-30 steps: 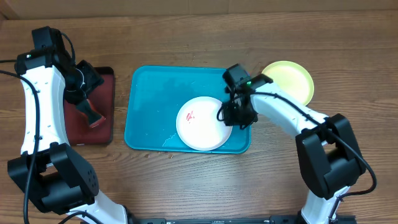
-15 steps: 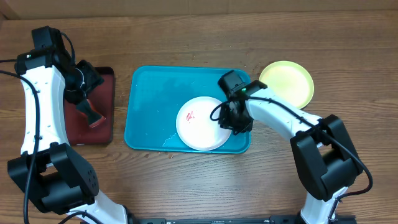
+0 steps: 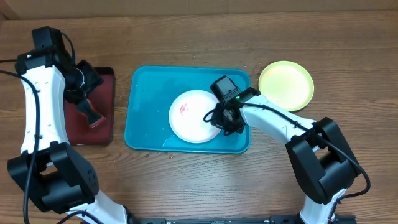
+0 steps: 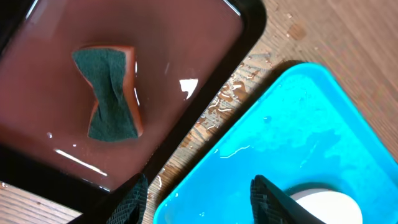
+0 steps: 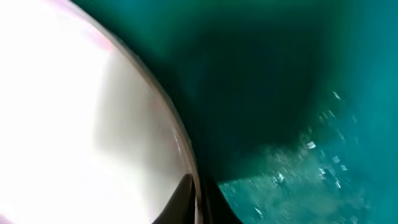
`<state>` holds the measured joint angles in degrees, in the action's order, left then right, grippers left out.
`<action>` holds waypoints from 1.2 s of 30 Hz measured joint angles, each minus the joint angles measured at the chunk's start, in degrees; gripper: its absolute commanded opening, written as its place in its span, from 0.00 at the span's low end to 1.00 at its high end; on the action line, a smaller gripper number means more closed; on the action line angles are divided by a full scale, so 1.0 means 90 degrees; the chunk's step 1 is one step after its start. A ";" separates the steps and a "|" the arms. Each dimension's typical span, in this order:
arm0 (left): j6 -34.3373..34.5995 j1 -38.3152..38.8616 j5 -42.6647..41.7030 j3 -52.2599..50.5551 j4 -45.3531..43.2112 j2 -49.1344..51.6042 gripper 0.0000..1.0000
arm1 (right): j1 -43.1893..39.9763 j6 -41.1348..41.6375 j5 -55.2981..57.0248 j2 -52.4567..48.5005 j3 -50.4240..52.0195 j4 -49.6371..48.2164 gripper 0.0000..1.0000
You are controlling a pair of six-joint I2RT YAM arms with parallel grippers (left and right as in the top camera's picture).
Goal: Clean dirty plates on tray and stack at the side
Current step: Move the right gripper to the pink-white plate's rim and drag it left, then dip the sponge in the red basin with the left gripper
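Note:
The white plate (image 3: pixel 190 116) with a red smear lies in the turquoise tray (image 3: pixel 145 106). My right gripper (image 3: pixel 219 119) is shut on the plate's right rim; in the right wrist view (image 5: pixel 198 202) the two fingers pinch the white rim (image 5: pixel 93 124) over the tray floor (image 5: pixel 298 93). The yellow-green plate (image 3: pixel 286 85) lies on the table right of the tray. My left gripper (image 4: pixel 199 199) is open and empty above the gap between the dark red tray (image 4: pixel 186 50) and the turquoise tray (image 4: pixel 292 124). The light blue plate is out of view.
A green and orange sponge (image 4: pixel 112 93) lies in the wet dark red tray (image 3: pixel 106 106) at the left. Water drops lie on the wood (image 4: pixel 230 99) between the trays.
My right gripper has dragged the white plate left and towards the back of the turquoise tray. The left arm has not moved.

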<state>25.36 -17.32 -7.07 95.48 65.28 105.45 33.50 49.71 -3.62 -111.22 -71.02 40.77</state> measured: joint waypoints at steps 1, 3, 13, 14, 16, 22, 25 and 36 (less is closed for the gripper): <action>-0.0002 0.0000 0.0000 0.0000 0.0017 0.0039 0.52 | -0.0002 -0.0002 0.0015 0.0000 0.0005 -0.0032 0.04; 0.0000 0.0000 0.0000 0.0000 0.0073 0.0158 0.51 | -0.0002 -0.0141 0.0075 0.0000 0.0036 -0.0272 0.04; 0.0056 -0.0080 0.0352 0.0000 0.0119 0.0743 0.53 | -0.0138 -0.2329 -0.0070 -0.0039 0.0121 -0.1615 0.04; 0.0090 -0.0129 0.0415 0.0000 0.0124 0.0804 0.53 | -0.0141 -0.2569 -0.0090 -0.0039 0.0121 -0.1693 0.04; 0.0146 -0.0248 0.0512 0.0000 0.0129 0.0947 0.54 | -0.0141 -0.2943 -0.0095 -0.0039 0.0121 -0.1797 0.04; 0.0189 -0.0549 0.0622 0.0000 0.0129 0.1467 0.57 | -0.0141 -0.3376 -0.0068 -0.0044 0.0121 -0.1758 0.26; 0.0189 -0.0593 0.0627 -0.0005 0.0129 0.1749 0.57 | -0.0141 -0.3385 -0.0168 -0.0044 0.0124 -0.1600 0.34; 0.0192 -0.0585 0.0816 -0.0036 -0.0257 0.2120 0.53 | -0.0141 -0.2820 -0.0287 -0.0046 0.0126 -0.1290 0.33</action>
<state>27.09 -22.59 0.27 95.15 62.96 124.53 32.23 24.34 -6.20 -111.63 -69.89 29.17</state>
